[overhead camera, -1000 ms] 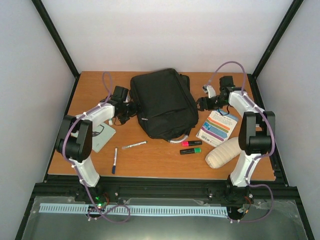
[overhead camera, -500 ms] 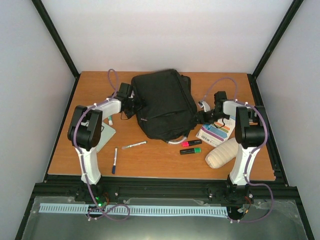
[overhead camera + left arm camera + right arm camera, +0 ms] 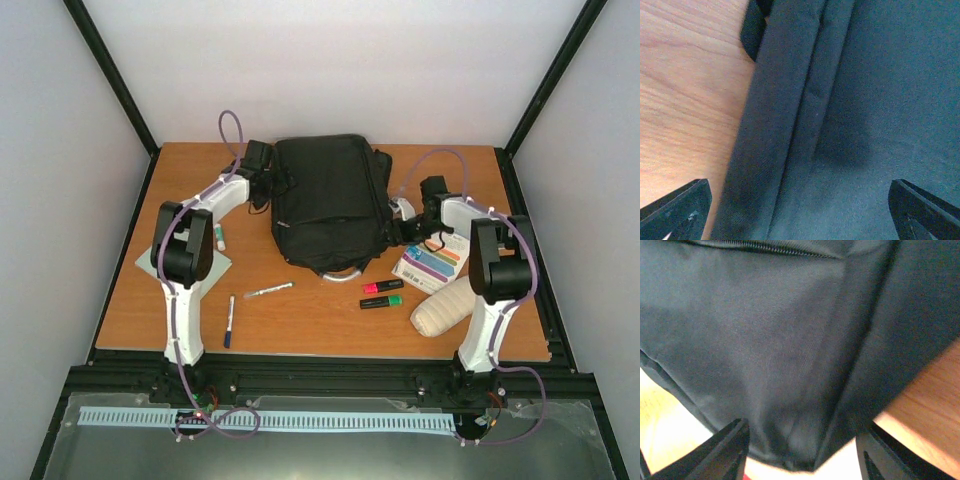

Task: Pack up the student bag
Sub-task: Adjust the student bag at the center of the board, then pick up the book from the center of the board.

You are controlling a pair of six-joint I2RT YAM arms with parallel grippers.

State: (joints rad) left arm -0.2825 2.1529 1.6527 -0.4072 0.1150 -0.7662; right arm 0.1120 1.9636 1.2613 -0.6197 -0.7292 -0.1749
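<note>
The student bag (image 3: 325,200) is a large black fabric backpack lying flat at the middle back of the table, its grey loop handle (image 3: 341,272) at the near end. My left gripper (image 3: 272,186) is at the bag's far left edge. In the left wrist view it (image 3: 800,215) is open wide over the bag's black seam (image 3: 805,100). My right gripper (image 3: 398,222) is at the bag's right edge. In the right wrist view it (image 3: 805,455) is open, with the bag's fabric (image 3: 780,340) between the spread fingers.
A pink highlighter (image 3: 383,287) and a green highlighter (image 3: 381,301) lie in front of the bag. A striped booklet (image 3: 432,258) and a beige ribbed pouch (image 3: 447,305) lie at right. A white pen (image 3: 268,290), a blue marker (image 3: 229,320) and a grey sheet (image 3: 200,262) lie at left.
The bag has turned from slanted to nearly straight and shifted toward the back. My left gripper moved farther back along its left edge. My right gripper moved in to its right edge.
</note>
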